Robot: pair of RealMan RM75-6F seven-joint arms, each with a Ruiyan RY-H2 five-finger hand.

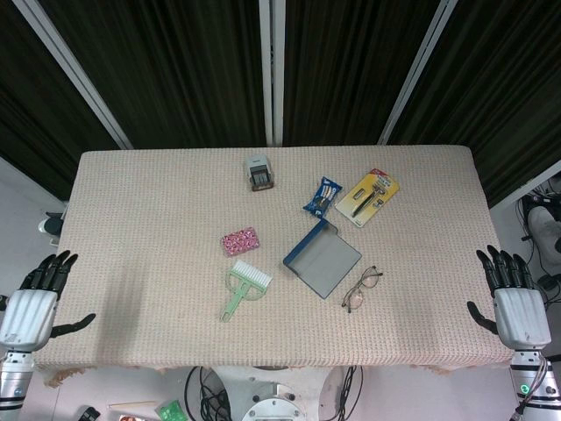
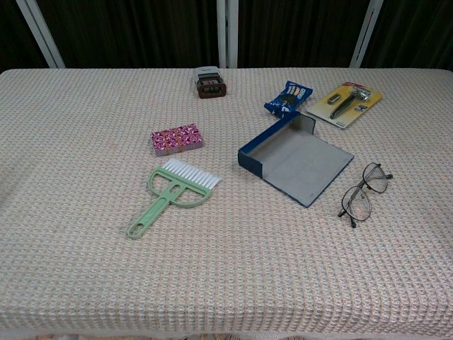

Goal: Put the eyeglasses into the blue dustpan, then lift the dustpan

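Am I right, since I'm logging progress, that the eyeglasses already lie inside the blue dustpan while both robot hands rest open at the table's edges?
Not quite. In the chest view the eyeglasses lie on the table beside the blue dustpan, not inside it. The rest holds: the head view shows the left robot hand and right robot hand open at the table's edges.

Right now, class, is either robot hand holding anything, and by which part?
Nothing is held. The left hand and right hand are open at the table's edges; the eyeglasses lie untouched.
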